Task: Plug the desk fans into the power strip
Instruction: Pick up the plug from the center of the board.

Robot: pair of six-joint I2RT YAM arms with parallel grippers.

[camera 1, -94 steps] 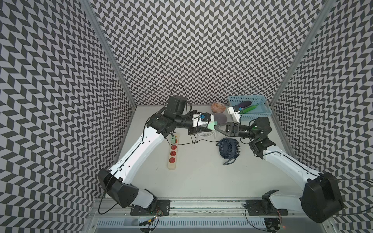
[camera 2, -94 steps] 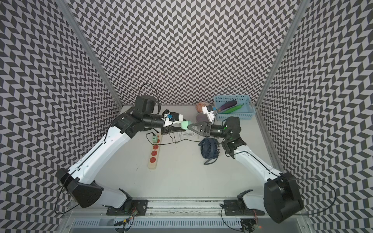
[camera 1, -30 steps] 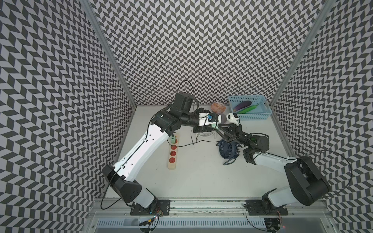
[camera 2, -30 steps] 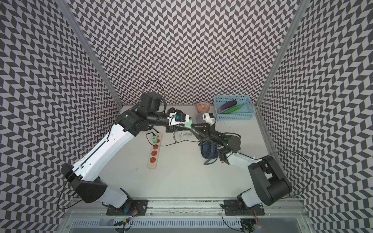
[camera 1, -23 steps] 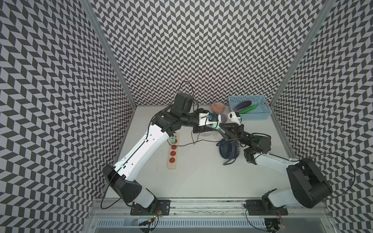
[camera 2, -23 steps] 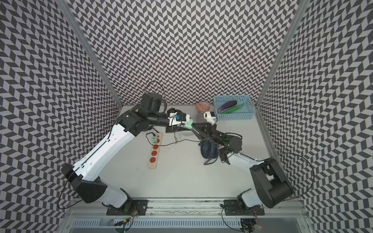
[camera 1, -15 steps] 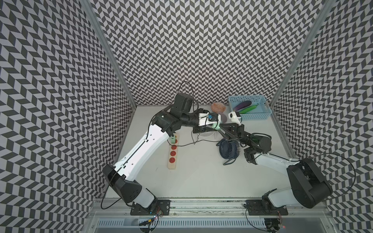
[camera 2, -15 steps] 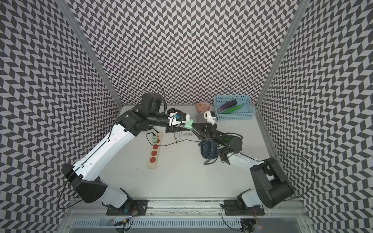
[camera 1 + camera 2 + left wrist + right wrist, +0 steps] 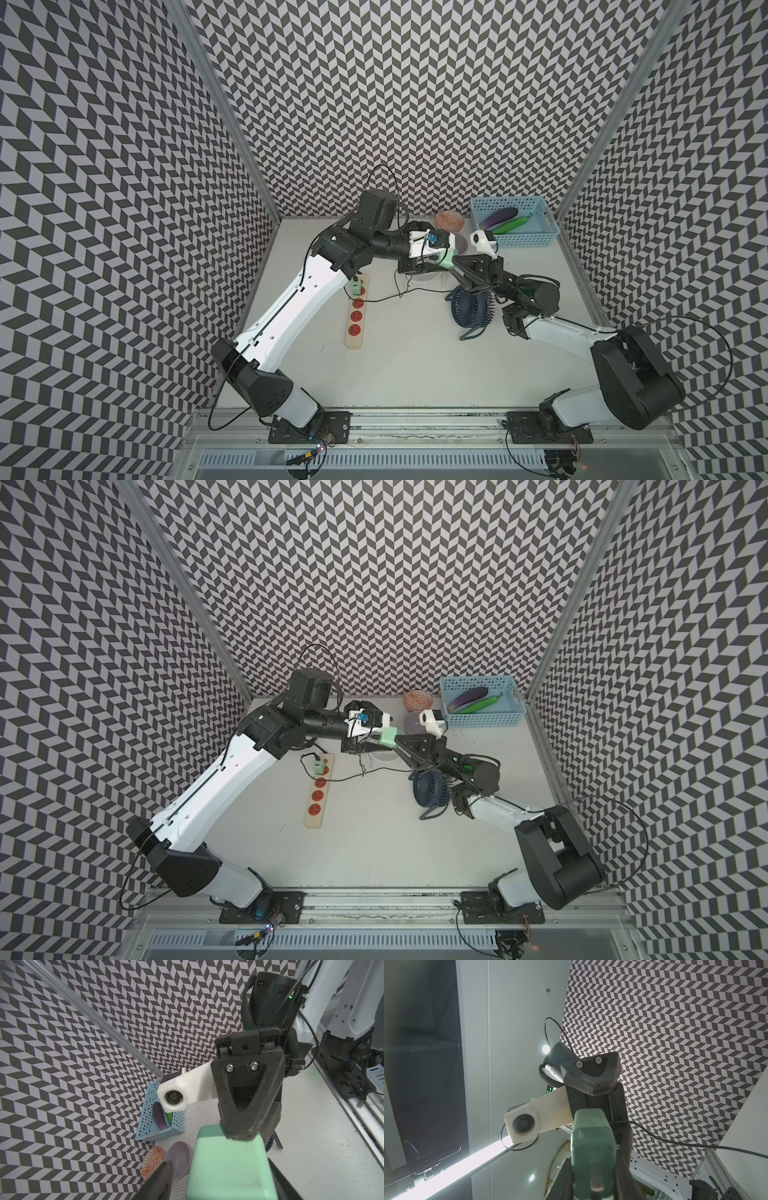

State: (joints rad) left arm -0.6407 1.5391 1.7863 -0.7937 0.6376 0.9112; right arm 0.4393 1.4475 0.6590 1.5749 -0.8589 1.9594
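Observation:
A mint-green plug (image 9: 448, 258) (image 9: 388, 736) hangs above the back of the table between both grippers. My right gripper (image 9: 593, 1178) (image 9: 456, 264) is shut on it from the right. My left gripper (image 9: 218, 1180) (image 9: 439, 262) stands open around its other end. One of the left fingers (image 9: 158, 1180) is clearly apart from the plug (image 9: 230, 1167). A thin black cable trails from the plug (image 9: 592, 1138). The navy desk fan (image 9: 471, 307) (image 9: 432, 793) lies on the table under my right arm. The cream power strip (image 9: 356, 328) (image 9: 316, 812) with red sockets lies left of centre.
Another green plug (image 9: 356, 286) sits in the strip's far socket. A white round grille (image 9: 424, 277) lies beneath my left gripper. At the back right are a blue basket (image 9: 536, 241) with vegetables, an orange patterned bowl (image 9: 449, 220) and a lilac plate (image 9: 460, 245).
My left gripper's jaws have widened off the green plug, which stays in the right gripper. Neither arm has moved much in the last second.

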